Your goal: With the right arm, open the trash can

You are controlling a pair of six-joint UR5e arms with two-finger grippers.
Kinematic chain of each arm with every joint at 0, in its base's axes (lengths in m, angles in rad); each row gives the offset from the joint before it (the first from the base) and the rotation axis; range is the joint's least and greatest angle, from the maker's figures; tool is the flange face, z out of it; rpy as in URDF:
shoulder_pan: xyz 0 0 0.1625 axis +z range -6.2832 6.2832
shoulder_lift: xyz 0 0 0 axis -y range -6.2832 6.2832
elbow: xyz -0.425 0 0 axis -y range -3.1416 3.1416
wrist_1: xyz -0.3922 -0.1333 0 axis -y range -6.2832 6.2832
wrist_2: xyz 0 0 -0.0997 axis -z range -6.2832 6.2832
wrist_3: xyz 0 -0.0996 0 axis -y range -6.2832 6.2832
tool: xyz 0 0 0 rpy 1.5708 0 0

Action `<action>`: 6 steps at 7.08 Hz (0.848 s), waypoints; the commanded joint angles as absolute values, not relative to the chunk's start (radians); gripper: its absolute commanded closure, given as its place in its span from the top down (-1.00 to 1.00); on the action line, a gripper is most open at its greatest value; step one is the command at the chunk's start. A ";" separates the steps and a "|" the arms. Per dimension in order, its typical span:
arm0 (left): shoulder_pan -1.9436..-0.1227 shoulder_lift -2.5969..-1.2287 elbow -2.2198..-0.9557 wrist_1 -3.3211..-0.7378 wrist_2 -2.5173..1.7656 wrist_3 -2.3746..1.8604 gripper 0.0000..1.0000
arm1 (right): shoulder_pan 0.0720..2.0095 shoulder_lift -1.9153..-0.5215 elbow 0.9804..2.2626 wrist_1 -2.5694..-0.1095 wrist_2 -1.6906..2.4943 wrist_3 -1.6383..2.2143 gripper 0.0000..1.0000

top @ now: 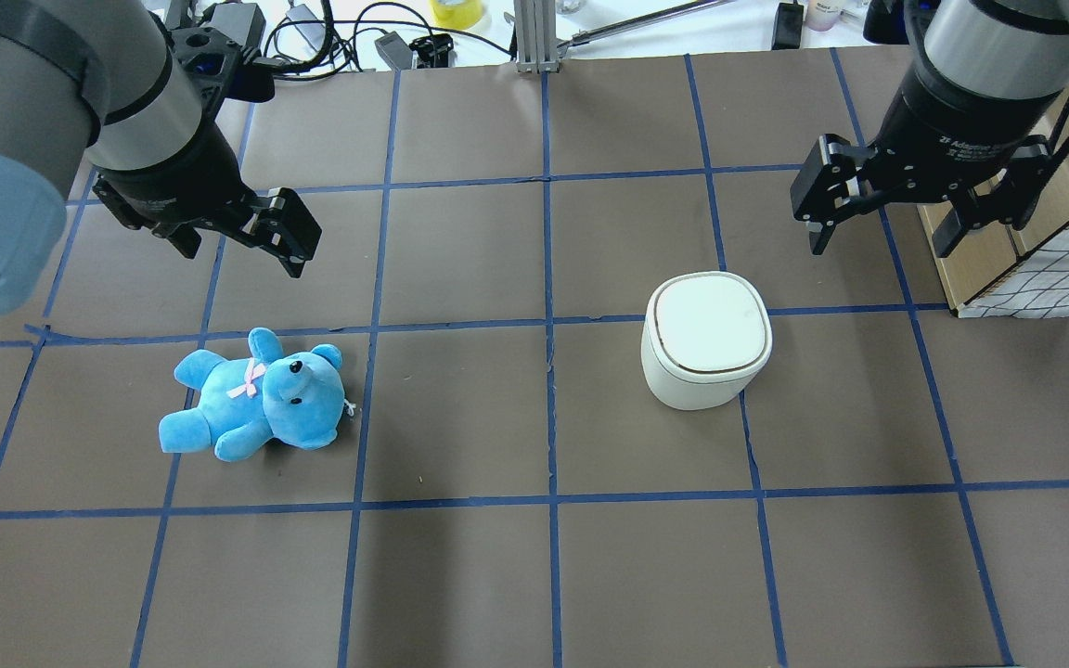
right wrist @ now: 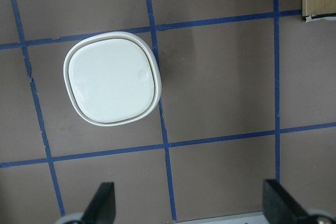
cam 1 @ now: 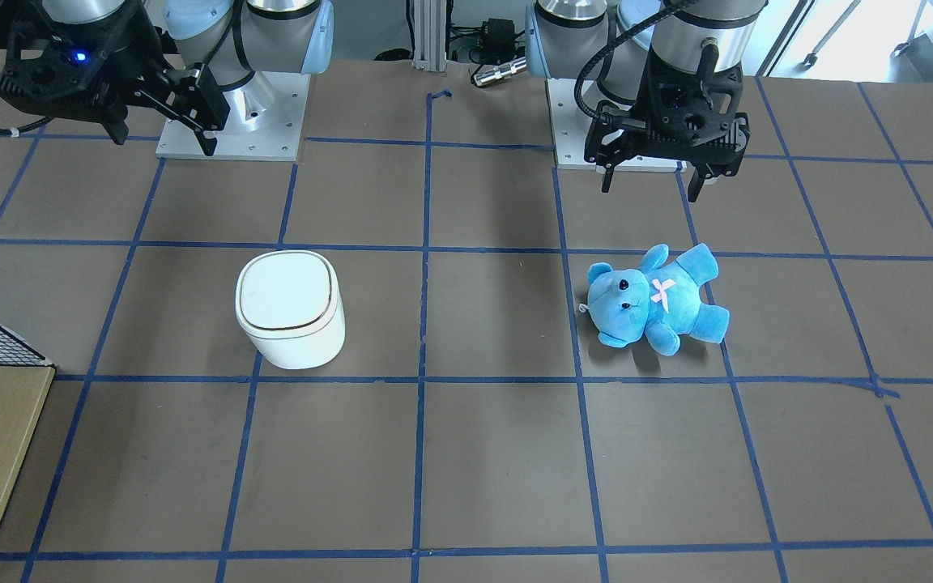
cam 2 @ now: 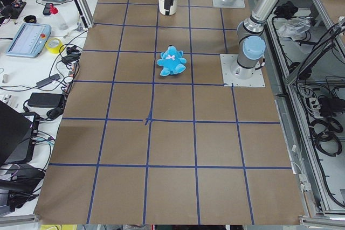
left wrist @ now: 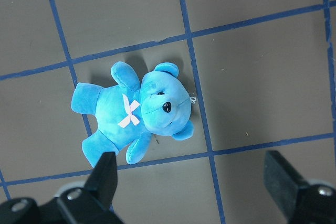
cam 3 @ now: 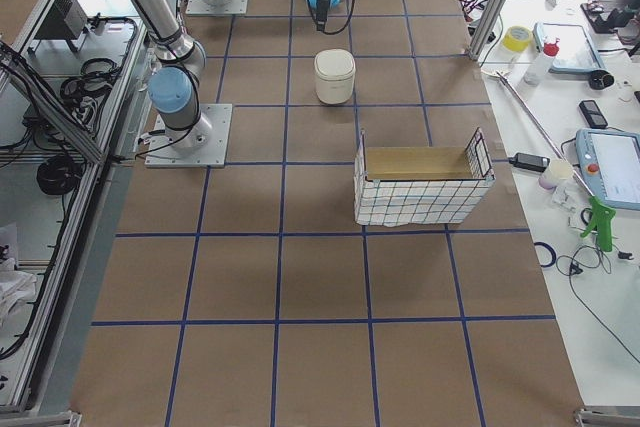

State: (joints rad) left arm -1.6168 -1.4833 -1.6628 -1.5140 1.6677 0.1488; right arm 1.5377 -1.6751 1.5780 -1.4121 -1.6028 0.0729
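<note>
The white trash can (top: 706, 339) stands upright on the brown table with its flat lid up; it also shows in the front view (cam 1: 290, 308) and in the right wrist view (right wrist: 112, 85). My right gripper (top: 882, 243) is open and empty. It hangs above the table, behind the can and a little towards the basket, touching nothing. In the front view it (cam 1: 163, 138) carries a small blue light. My left gripper (top: 242, 255) is open and empty, high above a blue plush bear (top: 256, 394).
The bear (cam 1: 653, 300) lies on its back on my left half of the table. A wire-mesh basket lined with cardboard (top: 1045, 269) stands at the table's right end, close beside my right gripper. Blue tape lines grid the table. Cables and tools lie beyond the far edge.
</note>
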 commanded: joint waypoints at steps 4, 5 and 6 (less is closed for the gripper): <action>-1.617 -1.483 -1.663 -1.514 1.667 0.149 1.00 | 1.537 -1.661 1.582 -1.428 -1.586 0.074 1.00; -1.617 -1.483 -1.663 -1.514 1.667 0.149 1.00 | 1.536 -1.660 1.582 -1.428 -1.588 0.074 1.00; -1.617 -1.483 -1.663 -1.514 1.667 0.149 1.00 | 1.536 -1.657 1.582 -1.431 -1.591 0.072 1.00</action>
